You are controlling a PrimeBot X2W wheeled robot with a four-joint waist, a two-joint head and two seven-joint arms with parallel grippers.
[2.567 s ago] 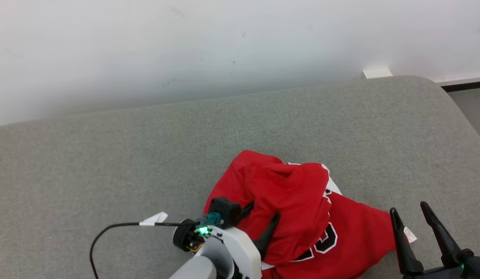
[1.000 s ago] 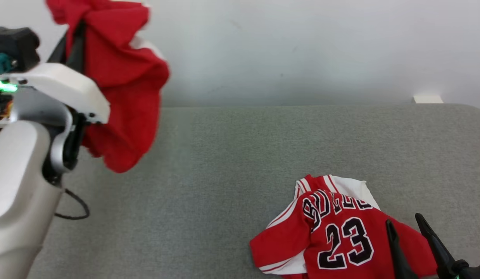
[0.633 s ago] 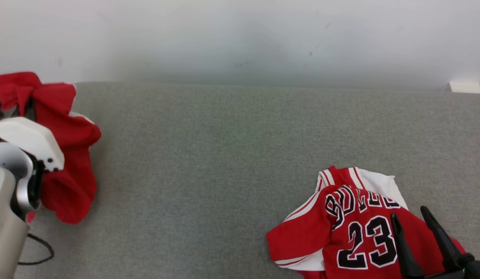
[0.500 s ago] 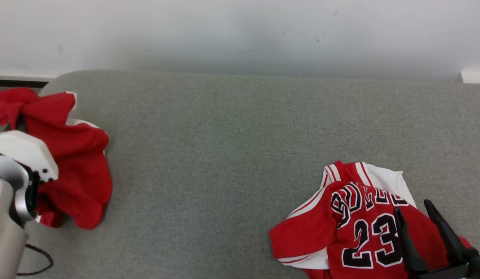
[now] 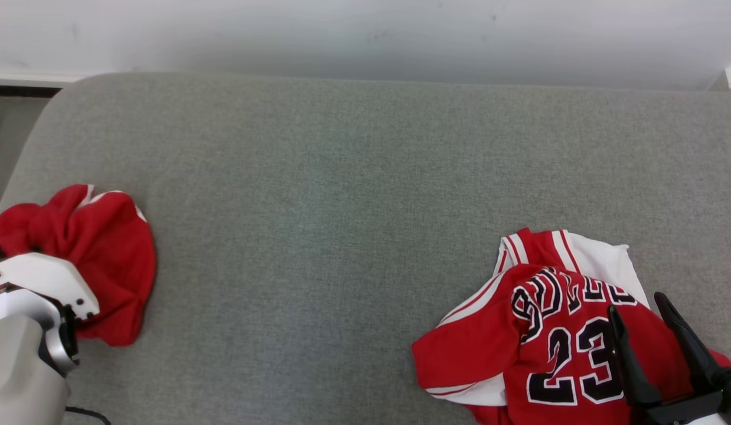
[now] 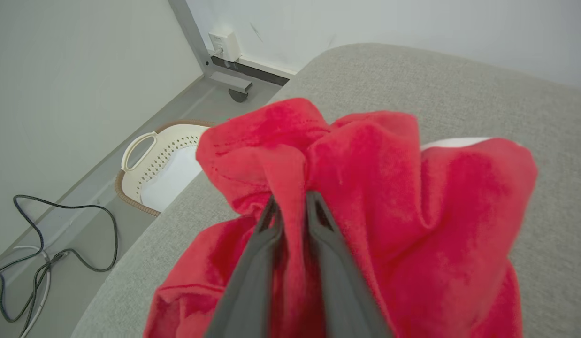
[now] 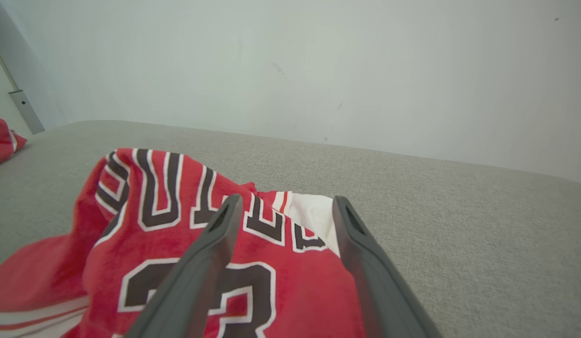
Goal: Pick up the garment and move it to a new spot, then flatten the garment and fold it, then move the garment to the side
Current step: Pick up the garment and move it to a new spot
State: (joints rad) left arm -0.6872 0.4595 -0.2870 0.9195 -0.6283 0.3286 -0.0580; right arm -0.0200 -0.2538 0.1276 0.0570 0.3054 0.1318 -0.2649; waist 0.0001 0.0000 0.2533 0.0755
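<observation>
The garment [image 5: 100,248], red with white trim, lies bunched at the left end of the grey cushion [image 5: 342,195]. My left gripper [image 6: 290,201] is shut on a raised fold of the garment [image 6: 412,197]; in the head view its fingers are hidden behind the white wrist housing [image 5: 41,277]. At the lower right my right gripper [image 5: 637,304] hovers open over a second red jersey [image 5: 542,330] printed with 23, holding nothing. In the right wrist view its fingers [image 7: 210,244] frame the jersey's lettering [image 7: 154,197], and the garment [image 7: 2,138] shows far left.
A white perforated basket [image 6: 149,159] and loose cables [image 6: 42,234] lie on the floor beyond the cushion's left edge. A pale wall [image 5: 365,29] runs along the back. Bare grey cushion stretches between the two red pieces.
My left arm has come down with the garment, which hung in the air a second ago and now rests on the cushion's left end. The head camera has shifted. The right gripper stays over the jersey.
</observation>
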